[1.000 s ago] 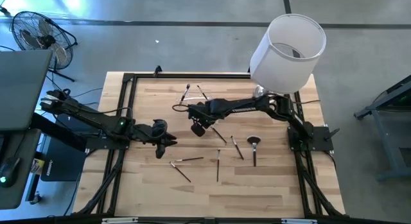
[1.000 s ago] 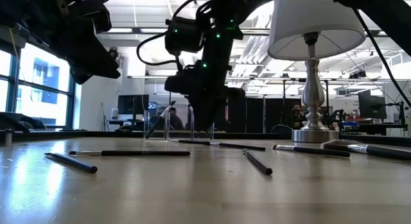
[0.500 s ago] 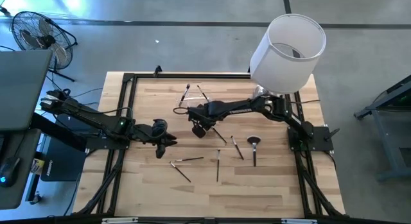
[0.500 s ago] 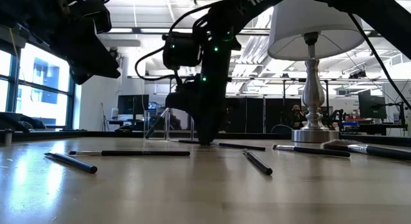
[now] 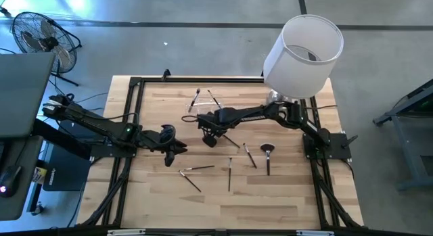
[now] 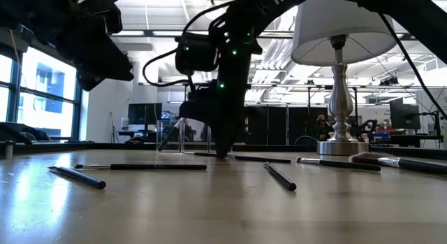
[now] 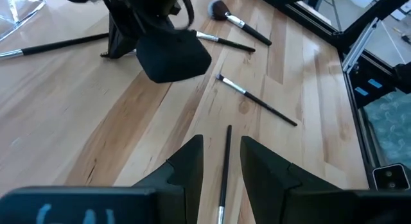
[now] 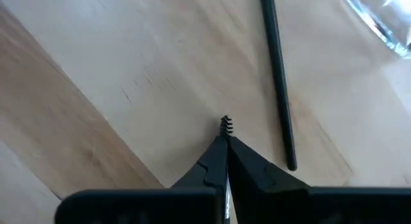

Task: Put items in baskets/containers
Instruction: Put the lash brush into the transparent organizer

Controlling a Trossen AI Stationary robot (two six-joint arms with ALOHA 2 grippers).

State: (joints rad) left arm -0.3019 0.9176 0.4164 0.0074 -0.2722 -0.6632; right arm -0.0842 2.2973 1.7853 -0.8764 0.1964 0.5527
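Over the surface (image 5: 284,202) from above, right claw (image 5: 209,136) sat low mid-surface among scattered makeup brushes (image 5: 230,172); left claw (image 5: 172,153) hung just beside it, idle. The lampshade (image 5: 302,46) overhung the far right corner, away from the work. At surface level, right claw (image 6: 222,149) was tip-down, touching or nearly touching the wood. The clear holder (image 6: 183,135) stood just behind it, with the lamp (image 6: 340,97) further right. From the left wrist, left claw (image 7: 221,156) was open above one loose brush (image 7: 226,144), gripping nothing. The fluffy brush (image 7: 221,7) and the holder's edge (image 7: 16,12) sat beyond the right arm. From the right wrist, right claw (image 8: 225,144) was closed, with a small spoolie brush (image 8: 225,124) tip poking out between its tips, so it looked like a very shallow end pinch. A dark-handled brush (image 8: 277,76) lay just beside it, with the holder (image 8: 382,22) near. My read: lift slowly and straight, then check the brush doesn't pivot or slip. Tip it handle-down over the holder rim without knocking the light holder. Keep the lift clear of the neighbouring brush and of the left arm.
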